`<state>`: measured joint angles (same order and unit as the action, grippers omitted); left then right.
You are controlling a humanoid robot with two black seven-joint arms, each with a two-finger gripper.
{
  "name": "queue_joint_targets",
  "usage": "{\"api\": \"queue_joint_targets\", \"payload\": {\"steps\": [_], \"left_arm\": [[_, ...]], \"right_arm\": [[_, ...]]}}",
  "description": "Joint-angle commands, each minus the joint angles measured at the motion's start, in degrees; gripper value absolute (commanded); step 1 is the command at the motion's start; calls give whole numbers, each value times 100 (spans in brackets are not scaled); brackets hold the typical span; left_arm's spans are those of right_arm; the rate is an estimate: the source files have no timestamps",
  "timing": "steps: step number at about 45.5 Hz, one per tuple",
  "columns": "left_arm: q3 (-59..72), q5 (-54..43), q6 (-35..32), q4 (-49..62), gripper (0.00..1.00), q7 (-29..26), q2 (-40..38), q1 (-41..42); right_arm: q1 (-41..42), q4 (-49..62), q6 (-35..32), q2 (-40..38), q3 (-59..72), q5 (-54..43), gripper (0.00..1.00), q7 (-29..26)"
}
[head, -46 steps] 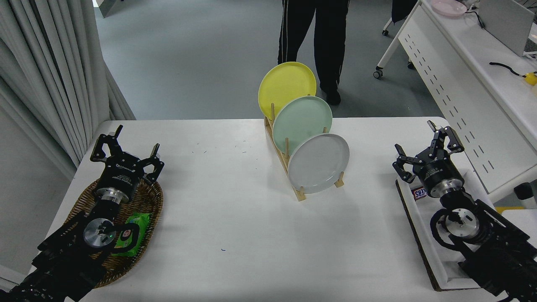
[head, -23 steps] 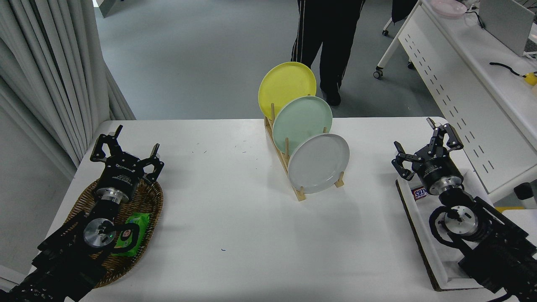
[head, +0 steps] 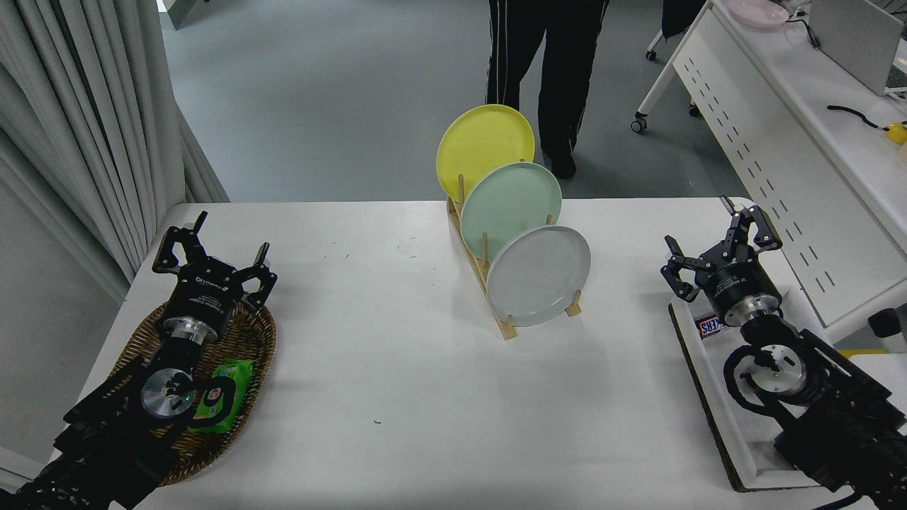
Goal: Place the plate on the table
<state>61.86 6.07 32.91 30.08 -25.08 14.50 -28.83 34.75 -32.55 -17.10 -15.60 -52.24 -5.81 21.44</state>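
Observation:
The pale grey plate [head: 537, 275] stands on edge in the front slot of a wooden rack [head: 506, 326] near the middle of the white table [head: 397, 382]. A mint green plate [head: 510, 200] and a yellow plate [head: 484, 145] stand behind it in the same rack. My right gripper [head: 716, 237] is open and empty, to the right of the rack and well apart from the grey plate. My left gripper [head: 212, 244] is open and empty, parked at the lower left over a wicker basket [head: 244, 354].
A green packet [head: 223, 393] lies in the wicker basket. A white tray [head: 737, 425] with a candy bar [head: 708, 326] sits under my right arm. A person [head: 542, 64] in dark trousers stands beyond the table's far edge. A white perforated-panel desk [head: 786, 134] stands at the right.
My right gripper has moved slightly up and away from me over the last second. The person behind the table has shifted position. The plates and left arm have not moved.

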Motion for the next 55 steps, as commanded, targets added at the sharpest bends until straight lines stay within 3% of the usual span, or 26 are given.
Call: {"api": "queue_joint_targets", "payload": {"steps": [1,23,36,55], "left_arm": [[1,0,-4,-2,100,-6,0,0],[1,0,5,6,100,-6,0,0],[1,0,-4,-2,100,-6,0,0],[1,0,-4,-2,100,3,0,0]], "right_arm": [[-12,3,-4,-13,12,1,100,0],[172,-6,5,-136,811,9,100,-8],[928,-120,93,-417,2735,36,100,-9],[1789,-1261,93,-1331,5073,1977,100,-26]]}}
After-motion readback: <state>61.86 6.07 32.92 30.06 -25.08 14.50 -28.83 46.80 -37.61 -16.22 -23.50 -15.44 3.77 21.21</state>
